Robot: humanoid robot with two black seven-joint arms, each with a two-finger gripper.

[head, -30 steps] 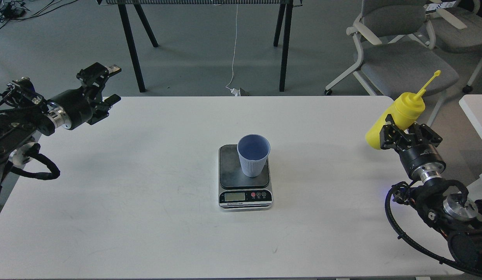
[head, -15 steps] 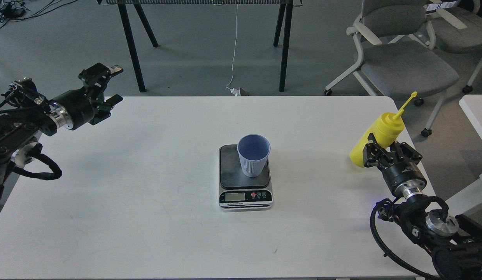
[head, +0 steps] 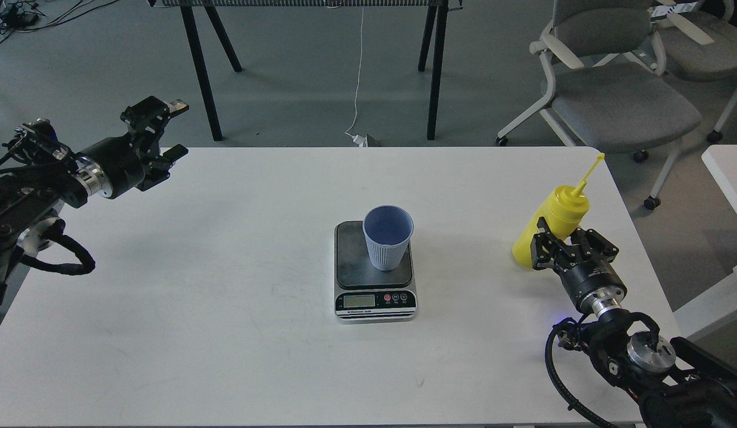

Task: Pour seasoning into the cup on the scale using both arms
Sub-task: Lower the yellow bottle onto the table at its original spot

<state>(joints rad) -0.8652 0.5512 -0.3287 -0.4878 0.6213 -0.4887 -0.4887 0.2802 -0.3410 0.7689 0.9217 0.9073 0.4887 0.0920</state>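
Here, in the head view, our two black arms frame a white table [head: 225, 309] from either side. At the centre of the frame sits the scale [head: 375, 272], its dark grey platform toward the top, its silver front with the small display and round buttons facing the lower edge. On that platform, toward its upper right corner, stands the light-blue ribbed cup [head: 388, 237], upright, its blue inside showing.

At the right of the frame, our right gripper [head: 567, 246] has its jaws closed around the lower body of the yellow seasoning bottle [head: 551, 226]. The bottle is tilted, its base toward the lower left and its cone nozzle pointing to the upper right, with the thin yellow cap strap [head: 591, 169] sticking out past the nozzle near the table's right edge. Whether the base touches the table we cannot tell. Bottle and cup are well apart, with bare table between them.

At the upper left of the frame, our left gripper [head: 166, 131] hangs over the table's far left corner, jaws spread apart and holding nothing, well apart from the scale.

Beyond the table, at the top of the frame, stand black trestle legs [head: 203, 77], a white cable [head: 359, 65] and grey office chairs [head: 618, 95] on the grey floor.
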